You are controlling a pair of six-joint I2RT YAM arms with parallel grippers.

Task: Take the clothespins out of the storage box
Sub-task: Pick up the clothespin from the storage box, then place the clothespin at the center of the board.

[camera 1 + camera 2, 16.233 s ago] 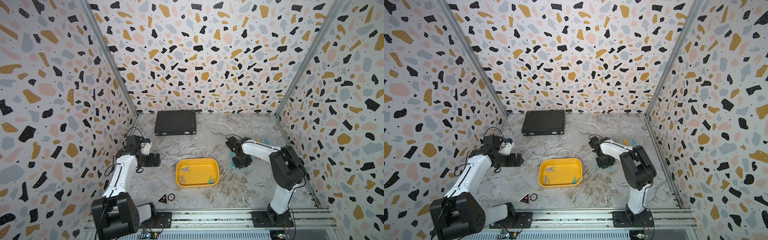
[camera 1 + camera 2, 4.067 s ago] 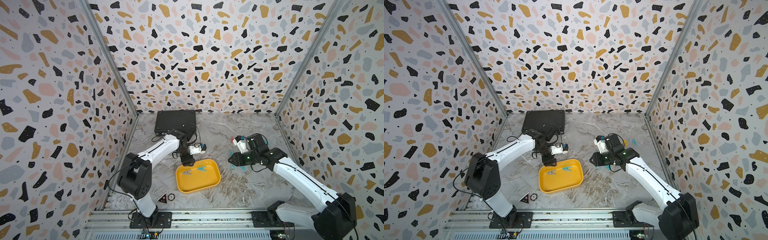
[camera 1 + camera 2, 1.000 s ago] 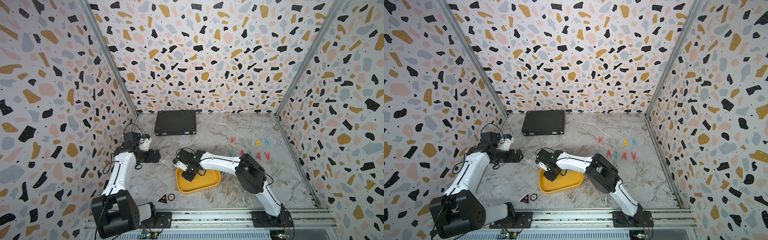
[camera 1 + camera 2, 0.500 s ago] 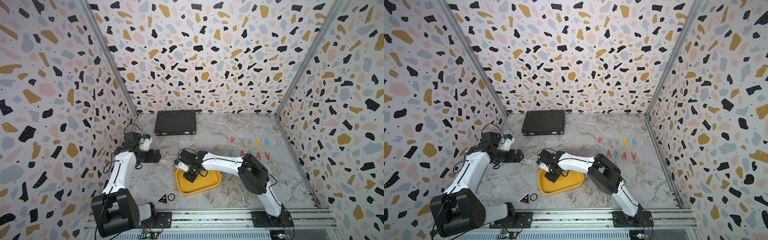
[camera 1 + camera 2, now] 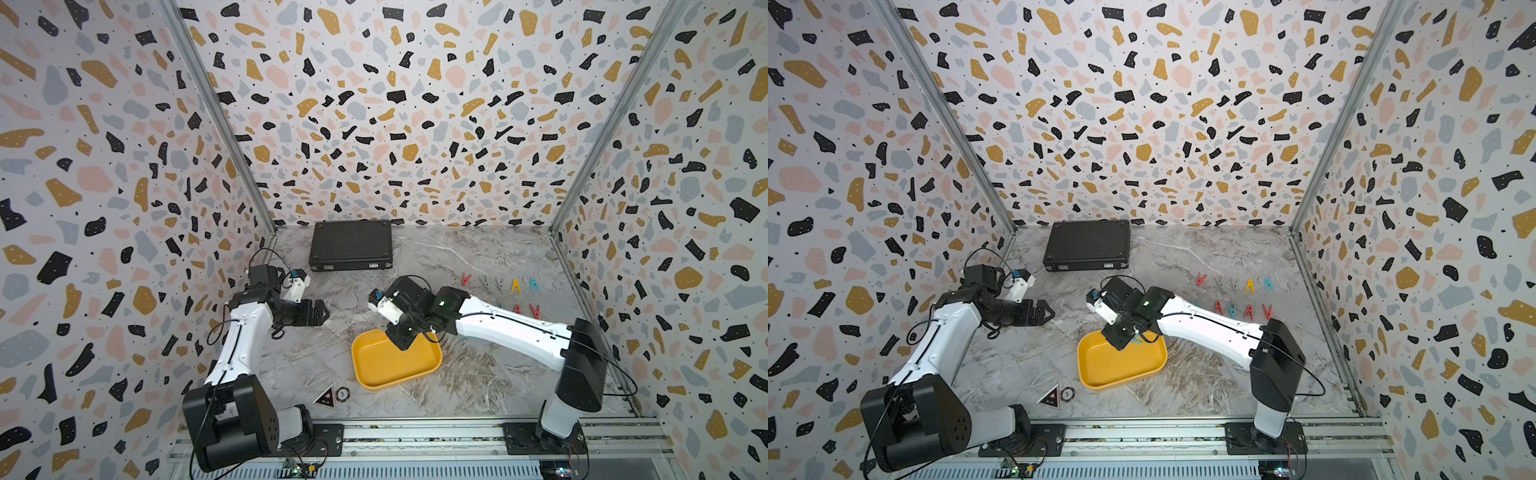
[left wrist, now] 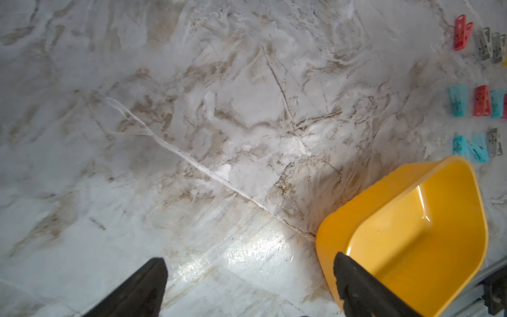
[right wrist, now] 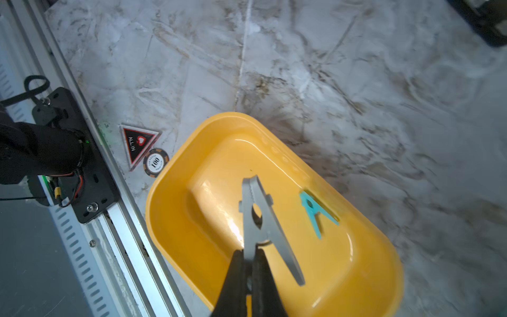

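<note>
Marble-patterned tabletop [image 5: 457, 257] with yellow storage box [image 7: 208, 170].
Over the box the right gripper [image 7: 248, 255] clenches one leg of a grey clothespin [image 7: 260, 219]; the left gripper [image 6: 249, 260] gapes empty near it; a teal clothespin [image 7: 315, 212] lies inside. Pegs likely light, stiff, slick: pinch a leg. Beside the box: token [image 7: 136, 142] "ALL IN", chip [image 7: 155, 163] "100".

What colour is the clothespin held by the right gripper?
Grey; the clothespin shows best in right wrist view.
</note>
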